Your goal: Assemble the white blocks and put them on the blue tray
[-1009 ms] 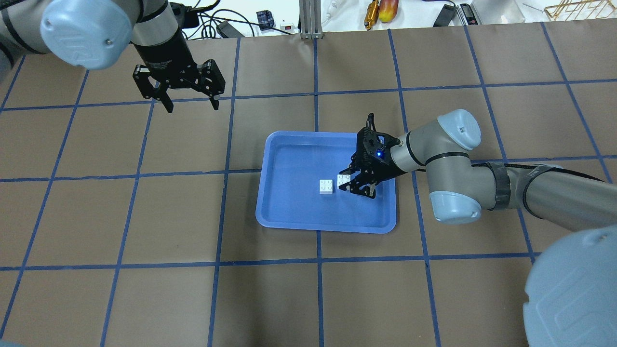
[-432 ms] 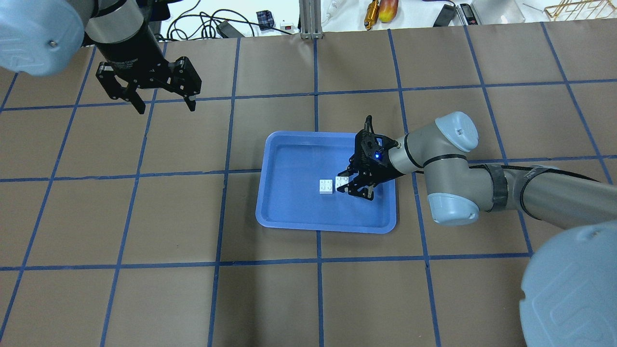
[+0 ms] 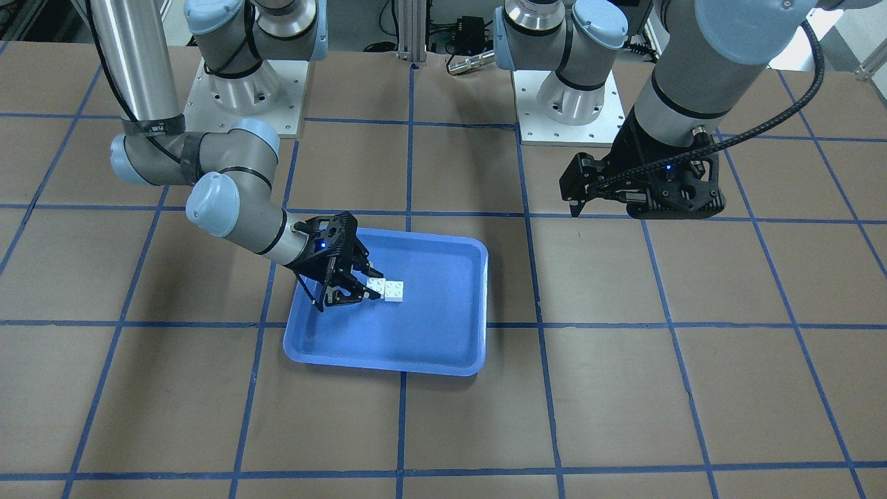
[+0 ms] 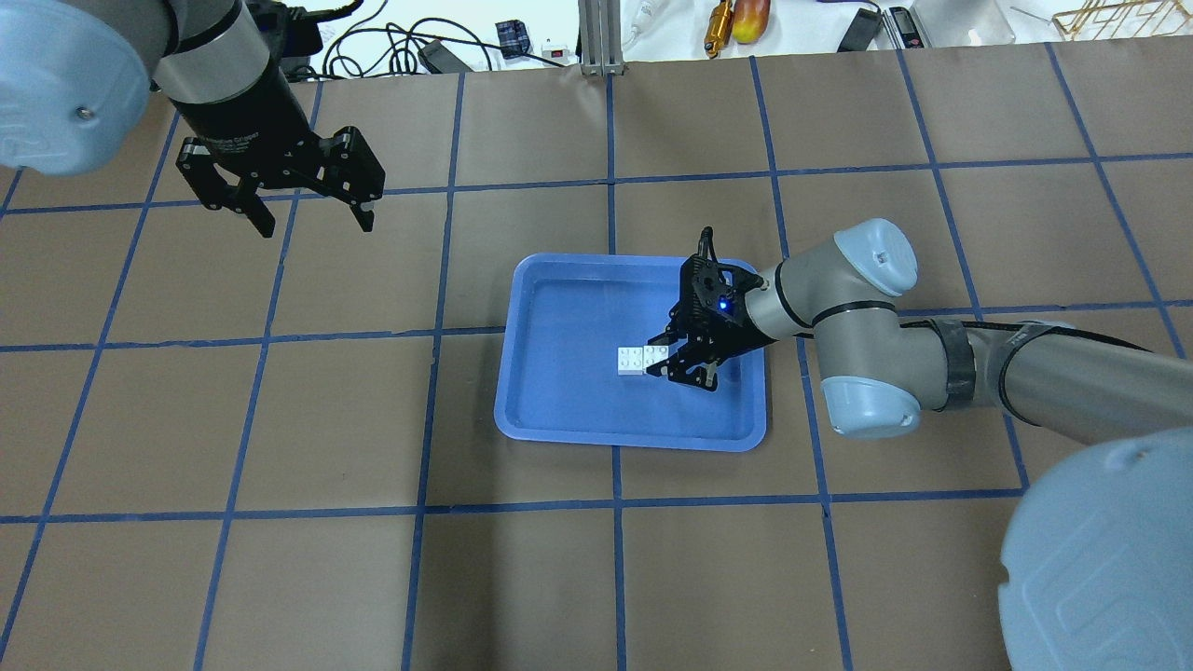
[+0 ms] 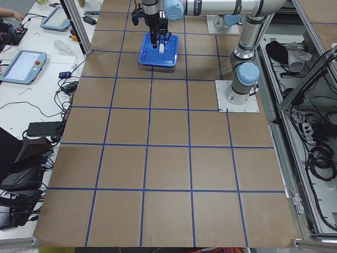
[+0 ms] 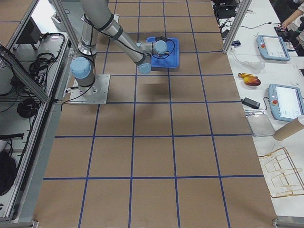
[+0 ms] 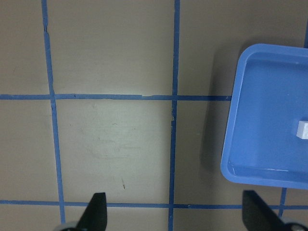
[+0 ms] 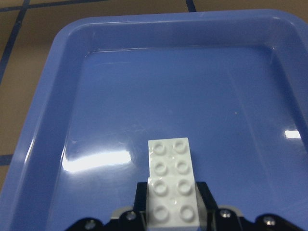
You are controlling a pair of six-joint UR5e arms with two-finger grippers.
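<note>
Two white blocks lie side by side, touching, on the floor of the blue tray. My right gripper is shut on the right-hand white block; the other white block lies free to its left. In the right wrist view the held block sits between the jaws and the free block lines up just beyond it. From the front, both blocks show beside the right gripper. My left gripper is open and empty, high over the table, far to the left of the tray.
The left wrist view shows brown table with blue tape lines below the open left gripper, and the tray's corner to the right. Cables, tools and a metal post lie beyond the table's far edge.
My right gripper has slid its white block to the left until it touches the other block. My left arm has moved left and a little back, still open.
</note>
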